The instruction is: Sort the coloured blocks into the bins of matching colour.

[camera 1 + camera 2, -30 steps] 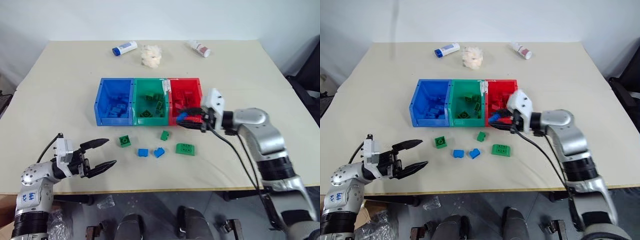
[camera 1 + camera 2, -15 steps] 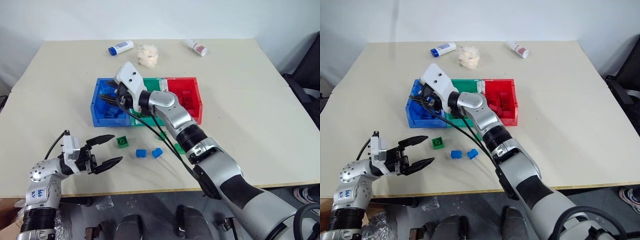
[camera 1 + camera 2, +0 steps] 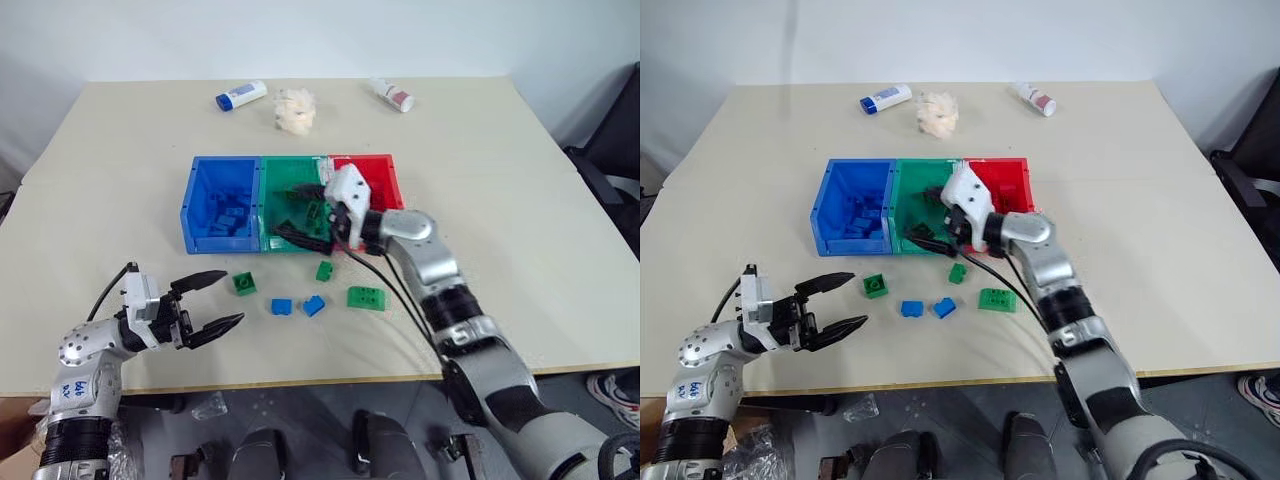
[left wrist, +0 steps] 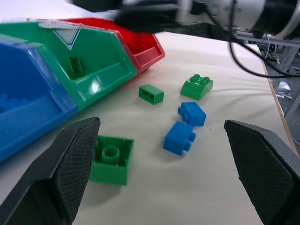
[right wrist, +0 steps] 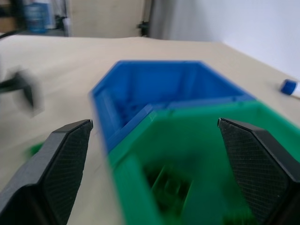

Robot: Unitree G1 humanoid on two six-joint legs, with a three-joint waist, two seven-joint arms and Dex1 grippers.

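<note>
Hovering over the green bin point(image 3: 293, 205), jaws apart and empty, is the right gripper point(image 3: 303, 212); left gripper point(image 3: 207, 303) is waiting spread above the worktop point(image 3: 520, 200); five blocks point(image 3: 367, 297) are lying before the bins.

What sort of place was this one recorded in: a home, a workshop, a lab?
Probably a lab or test room set up for a sorting trial: a plain beige table against a bare white wall, three joined bins with toy blocks, and loose bottles at the far edge.
</note>
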